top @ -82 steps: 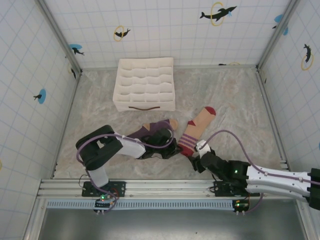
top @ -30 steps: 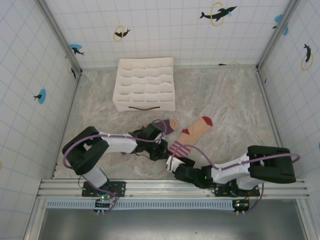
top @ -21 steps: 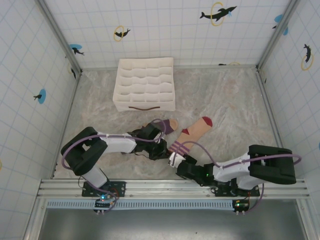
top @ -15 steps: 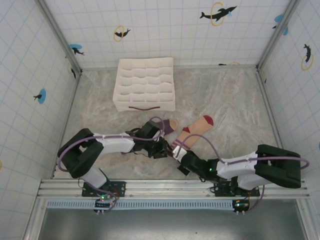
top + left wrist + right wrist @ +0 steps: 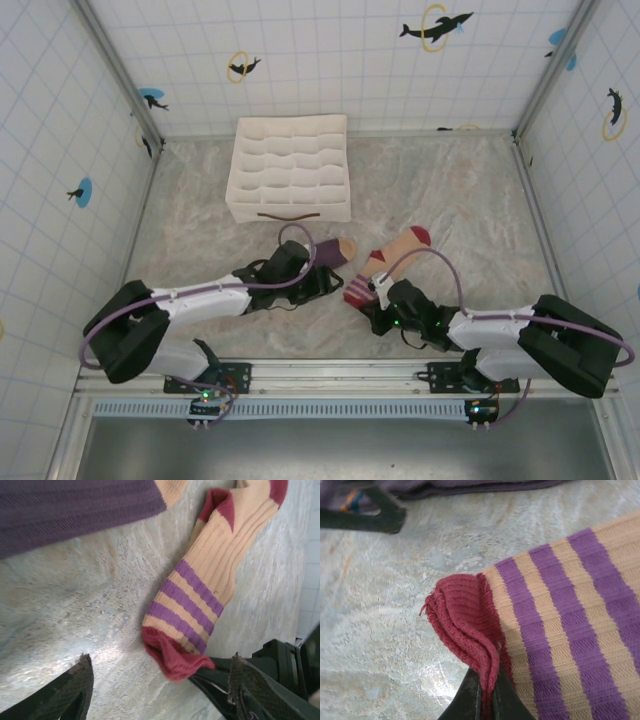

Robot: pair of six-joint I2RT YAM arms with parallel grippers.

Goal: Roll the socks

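The purple sock (image 5: 322, 250) lies flat with its tan toe pointing right, and shows along the top edge of the left wrist view (image 5: 75, 510). The beige sock (image 5: 396, 254) (image 5: 202, 587) lies beside it, dark red toe far right, striped cuff toward me. My right gripper (image 5: 372, 299) (image 5: 486, 692) is shut on the bunched red cuff edge of the beige sock (image 5: 560, 640). My left gripper (image 5: 323, 284) (image 5: 160, 667) stands open just left of that cuff, low over the table, holding nothing. Its dark fingers (image 5: 75, 690) frame the cuff and the right gripper's black tips (image 5: 220, 675).
A white gridded organiser box (image 5: 290, 168) stands at the back left of the marbled table. Tiled walls close in left, right and back. A rail runs along the near edge (image 5: 320, 375). Bare table lies to the right of the socks.
My left gripper has opened, let go of the beige cuff and moved up and left, away from it. My right gripper has come down and shut on that cuff.
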